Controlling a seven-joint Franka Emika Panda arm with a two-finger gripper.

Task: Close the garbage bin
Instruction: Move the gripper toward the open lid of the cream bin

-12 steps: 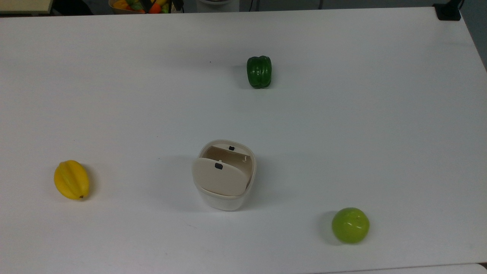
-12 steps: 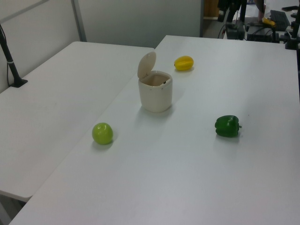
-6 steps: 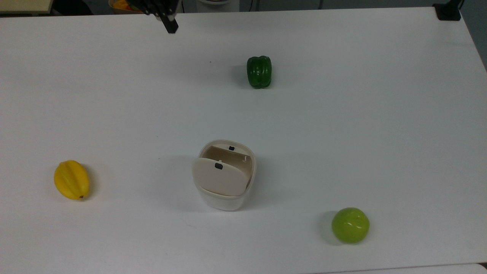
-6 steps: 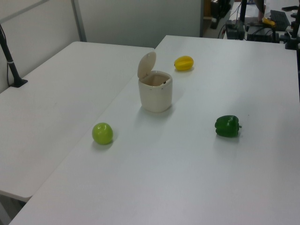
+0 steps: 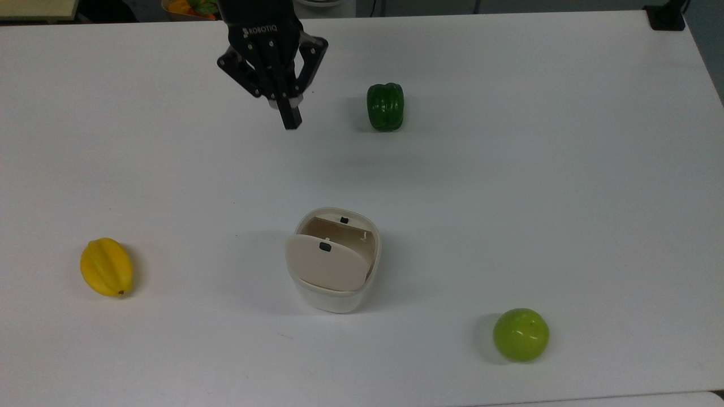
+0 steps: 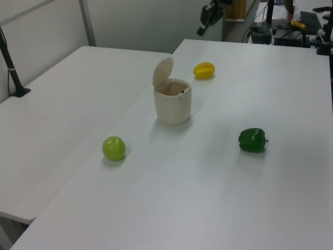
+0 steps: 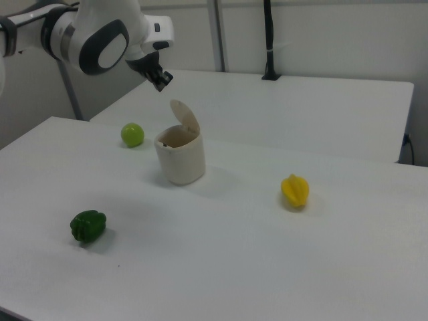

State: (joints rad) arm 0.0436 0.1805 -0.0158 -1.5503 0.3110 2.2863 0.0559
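The garbage bin (image 5: 335, 298) is a small white tub standing mid-table, its flat beige lid (image 5: 327, 267) with a black latch tilted up and open, so the inside shows. The left view has the bin (image 6: 173, 107) with its lid (image 6: 163, 72) raised on the left view's left side. The right view has the bin (image 7: 181, 159) with its lid (image 7: 185, 118) up. My gripper (image 5: 291, 121) hangs shut and empty, well apart from the bin toward the top view's top. It is in the air above the table in the left view (image 6: 203, 27) and right view (image 7: 162, 81).
A dark green pepper (image 5: 385, 106) lies right of the gripper in the top view. A yellow starfruit (image 5: 106, 267) sits at the top view's left and a light green apple (image 5: 521, 334) at its lower right. A black clamp (image 5: 667, 17) grips the far corner.
My gripper has come in from the top view's top edge and moved down toward the middle of the table. The bin, its lid and the fruits have not moved.
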